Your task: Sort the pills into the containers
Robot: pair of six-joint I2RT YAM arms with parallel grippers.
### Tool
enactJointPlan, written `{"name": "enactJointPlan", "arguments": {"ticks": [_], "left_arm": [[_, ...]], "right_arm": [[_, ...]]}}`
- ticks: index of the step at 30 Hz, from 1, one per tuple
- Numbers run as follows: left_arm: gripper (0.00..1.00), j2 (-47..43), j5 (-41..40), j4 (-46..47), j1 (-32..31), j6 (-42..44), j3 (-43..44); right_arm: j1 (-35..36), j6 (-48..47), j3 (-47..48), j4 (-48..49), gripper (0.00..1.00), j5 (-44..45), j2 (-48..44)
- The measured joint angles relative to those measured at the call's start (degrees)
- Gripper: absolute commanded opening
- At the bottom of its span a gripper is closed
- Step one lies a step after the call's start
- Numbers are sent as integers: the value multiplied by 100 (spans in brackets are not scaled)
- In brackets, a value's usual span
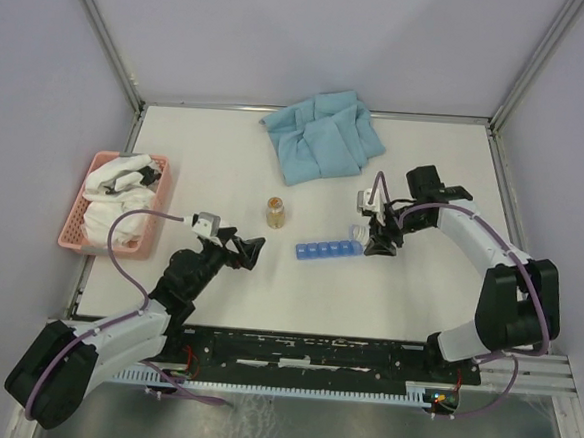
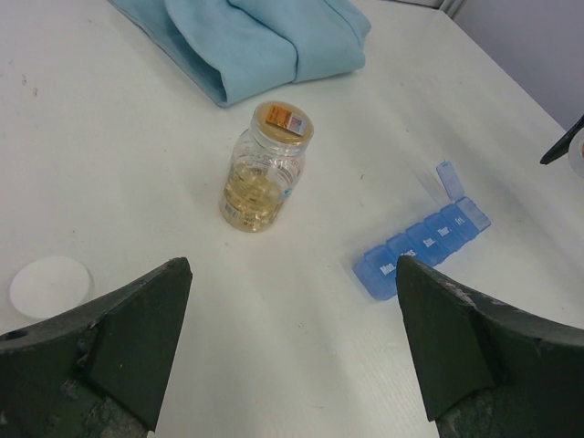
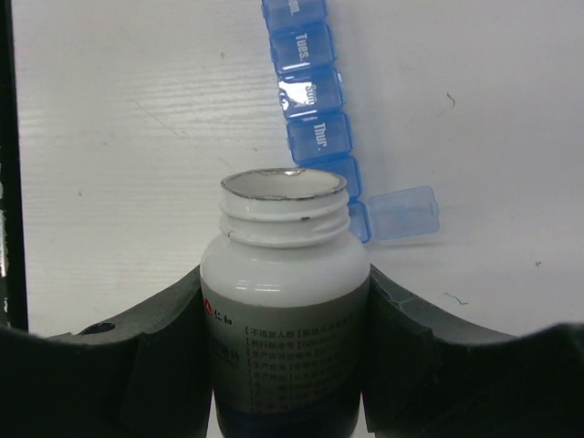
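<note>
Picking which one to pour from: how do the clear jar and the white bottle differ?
The clear jar shows yellow contents; the white bottle is opaque. The jar stands free on the table; the white bottle is clamped in the right gripper. The jar's mouth is covered by a gold top; the white bottle's mouth is open. Both are small round bottles.

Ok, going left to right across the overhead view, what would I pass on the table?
Pink basket → left hand → clear pill jar → blue pill organiser → right hand, holding a white bottle.
</note>
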Motion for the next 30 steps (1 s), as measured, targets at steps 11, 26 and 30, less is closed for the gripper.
{"name": "enactJointPlan", "arguments": {"ticks": [11, 26, 30], "left_arm": [[99, 46, 0, 63, 0, 0, 0], [99, 46, -4, 133, 0, 0, 0], [99, 46, -4, 153, 0, 0, 0]], "right_arm": [[83, 31, -55, 310, 1, 782, 522], [186, 155, -57, 511, 1, 1473, 872], [190, 166, -57, 533, 1, 1639, 876]]}}
